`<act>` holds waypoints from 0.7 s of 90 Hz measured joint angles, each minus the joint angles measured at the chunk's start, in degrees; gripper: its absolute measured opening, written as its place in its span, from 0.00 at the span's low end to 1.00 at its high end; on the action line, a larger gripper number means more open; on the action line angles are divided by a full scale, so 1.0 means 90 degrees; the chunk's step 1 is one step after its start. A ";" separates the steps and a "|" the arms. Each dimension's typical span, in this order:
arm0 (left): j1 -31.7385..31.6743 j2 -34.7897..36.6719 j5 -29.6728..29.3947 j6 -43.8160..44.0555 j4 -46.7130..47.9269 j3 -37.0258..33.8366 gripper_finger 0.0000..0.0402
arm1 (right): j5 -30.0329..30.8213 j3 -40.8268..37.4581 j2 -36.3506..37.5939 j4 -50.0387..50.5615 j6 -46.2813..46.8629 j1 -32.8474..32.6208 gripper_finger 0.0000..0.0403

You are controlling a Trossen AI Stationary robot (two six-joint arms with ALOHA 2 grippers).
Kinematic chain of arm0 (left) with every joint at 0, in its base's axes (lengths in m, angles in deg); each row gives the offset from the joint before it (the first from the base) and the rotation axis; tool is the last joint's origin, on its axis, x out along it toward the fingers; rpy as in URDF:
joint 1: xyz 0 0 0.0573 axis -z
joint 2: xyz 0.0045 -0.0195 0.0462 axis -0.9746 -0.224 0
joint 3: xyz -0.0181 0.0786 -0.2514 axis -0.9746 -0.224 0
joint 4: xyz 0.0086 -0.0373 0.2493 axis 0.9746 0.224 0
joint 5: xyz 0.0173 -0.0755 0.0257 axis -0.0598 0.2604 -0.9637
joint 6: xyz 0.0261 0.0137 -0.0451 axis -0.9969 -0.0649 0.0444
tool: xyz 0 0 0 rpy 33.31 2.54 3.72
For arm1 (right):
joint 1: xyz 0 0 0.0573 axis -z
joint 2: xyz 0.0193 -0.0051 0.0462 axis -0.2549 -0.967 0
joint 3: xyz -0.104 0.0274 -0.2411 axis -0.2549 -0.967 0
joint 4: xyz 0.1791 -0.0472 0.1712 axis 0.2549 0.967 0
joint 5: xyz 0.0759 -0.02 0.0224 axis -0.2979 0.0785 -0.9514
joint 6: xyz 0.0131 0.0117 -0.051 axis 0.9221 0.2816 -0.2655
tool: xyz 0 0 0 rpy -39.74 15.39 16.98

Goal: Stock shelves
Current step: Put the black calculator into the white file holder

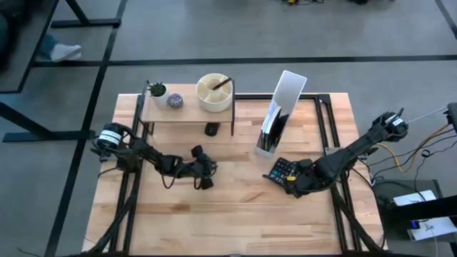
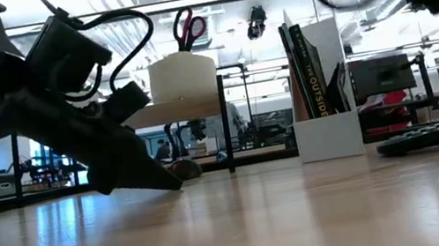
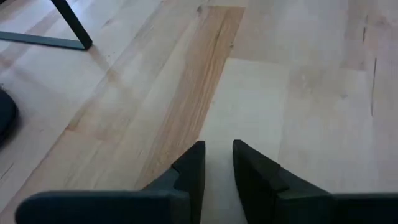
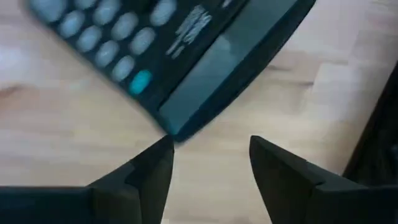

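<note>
While my left pincer (image 1: 203,176) sits low on the bare wood of the bench (image 1: 235,214), tips angled down at the surface, I see its fingers (image 3: 193,168) drawn close with only a thin gap between them and nothing held. The riser shelf (image 1: 187,114) stands at the far left part of the bench, its light-wood top carrying a small potted plant (image 1: 156,90), a little patterned ball (image 1: 174,101) and a white bowl (image 1: 213,93) with something sticking out of it; in the low view red-handled scissors (image 2: 188,28) stand up from that bowl. A small dark object (image 1: 211,129) lies under the shelf. Just to the shelf's right is the white file holder (image 1: 280,114), with books (image 2: 308,72) upright in it. My right pincer (image 1: 294,184) is near the bench's right side, fingers (image 4: 152,171) spread apart, right by the edge of a black calculator (image 1: 283,171) that lies flat on the wood, not gripped.
</note>
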 joint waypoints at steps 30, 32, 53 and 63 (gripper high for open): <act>0.0000 0.0002 -0.0006 -0.0049 -0.0038 -0.0024 0.16 | 0.0889 -0.0833 0.0365 -0.0925 0.0100 0.0002 0.37; 0.0000 0.0002 -0.0005 -0.0049 -0.0038 -0.0024 0.16 | 0.0885 -0.0903 0.0372 -0.0968 0.0157 0.0002 0.36; 0.0000 0.0002 -0.0003 -0.0025 -0.0036 -0.0027 0.16 | 0.1242 -0.1706 0.0382 -0.2259 0.0482 0.0002 0.32; 0.0000 0.0002 -0.0004 -0.0010 -0.0033 -0.0027 0.16 | 0.1565 -0.1788 0.0387 -0.2601 0.0435 -0.0001 0.31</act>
